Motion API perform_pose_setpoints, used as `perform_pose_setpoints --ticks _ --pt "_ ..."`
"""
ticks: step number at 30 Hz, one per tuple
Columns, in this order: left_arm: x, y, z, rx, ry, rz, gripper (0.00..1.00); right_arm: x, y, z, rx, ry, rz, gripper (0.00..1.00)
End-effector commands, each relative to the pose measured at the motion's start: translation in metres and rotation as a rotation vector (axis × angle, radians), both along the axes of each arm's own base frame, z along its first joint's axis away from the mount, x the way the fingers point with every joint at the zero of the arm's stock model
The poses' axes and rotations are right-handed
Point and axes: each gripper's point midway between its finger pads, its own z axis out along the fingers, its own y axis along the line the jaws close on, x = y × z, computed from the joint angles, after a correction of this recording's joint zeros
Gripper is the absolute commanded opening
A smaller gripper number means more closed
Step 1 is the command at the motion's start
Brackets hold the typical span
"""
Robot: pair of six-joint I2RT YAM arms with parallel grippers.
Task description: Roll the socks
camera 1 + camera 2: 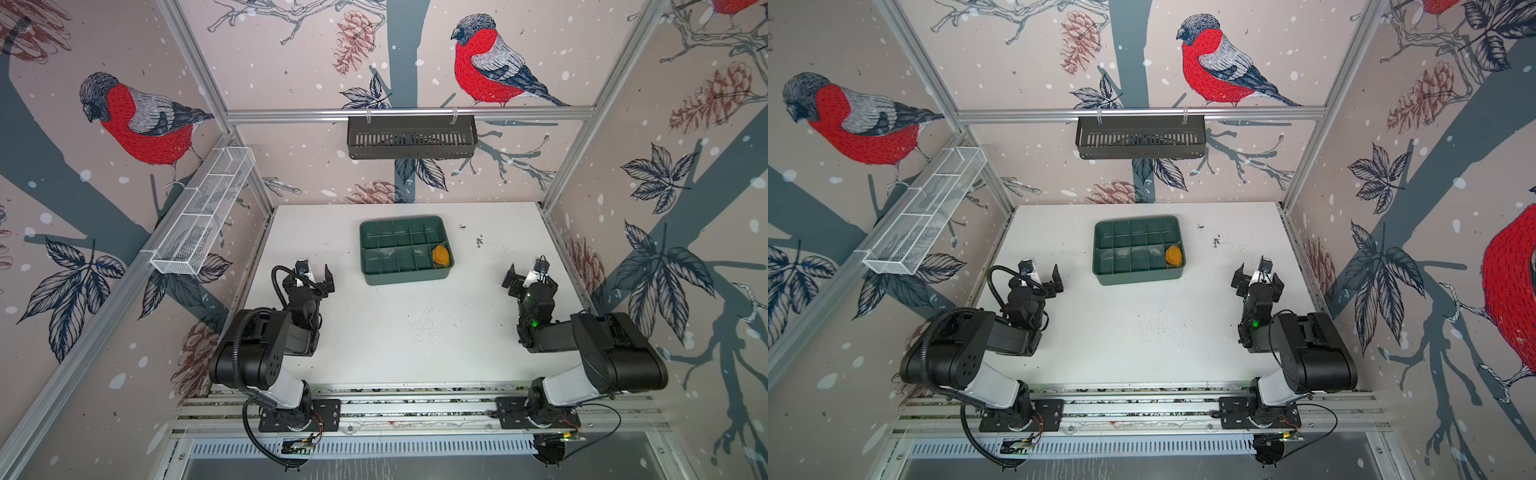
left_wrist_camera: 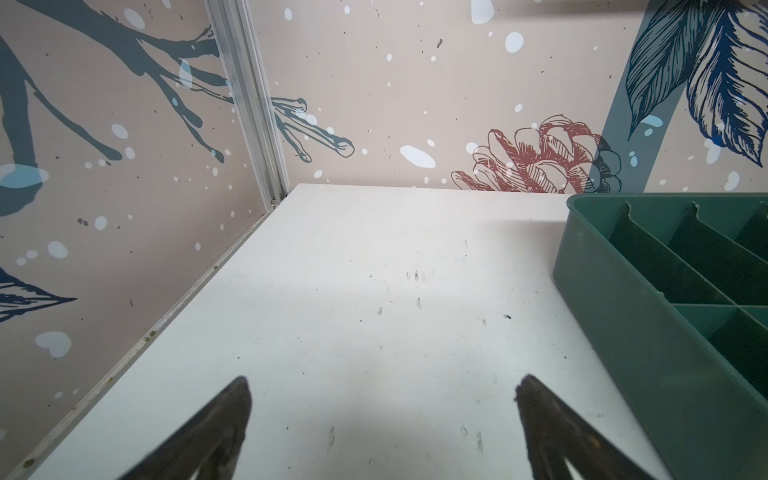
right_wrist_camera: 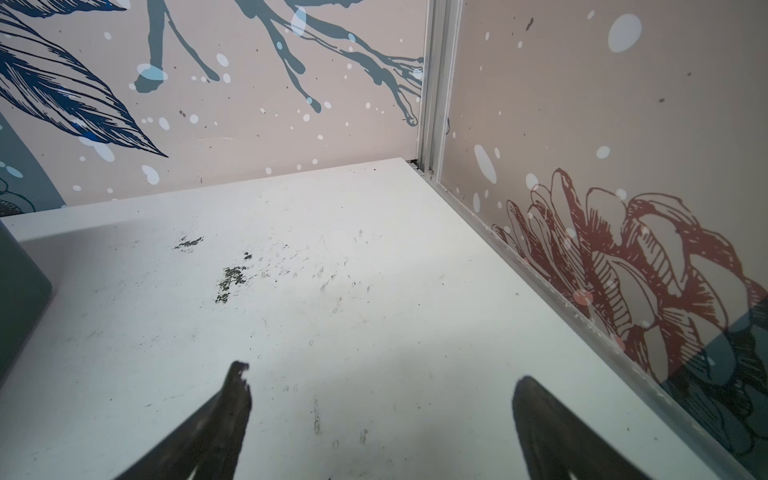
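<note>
Mustard-orange knit is all that is seen of the socks (image 1: 441,255), tucked as a compact lump into the near right-hand corner compartment of the green tray (image 1: 405,277). No olive body or cuff stripes can be made out, and no clear long axis is shown. The lump is placed inward of and slightly beyond the right gripper (image 1: 525,270), which is judged the nearer. The left gripper (image 1: 316,272) is set well apart, off the tray's opposite end. Both sets of jaws are spread wide and nothing is held.
</note>
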Motion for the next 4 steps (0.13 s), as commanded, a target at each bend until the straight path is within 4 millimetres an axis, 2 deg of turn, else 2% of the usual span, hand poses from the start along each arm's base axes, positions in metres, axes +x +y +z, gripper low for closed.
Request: perform_pose_setpoints --ticks 1,4 --pt "0.0014 0.0007 0.0057 0.01 -0.02 0.002 0.98 0.0019 0.0001 0.011 0.004 -0.044 0.0 1.0" --pt "0.0013 0.0008 0.0057 0.01 -0.02 0.003 0.98 0.0019 0.0001 0.011 0.004 -0.044 0.0 1.0"
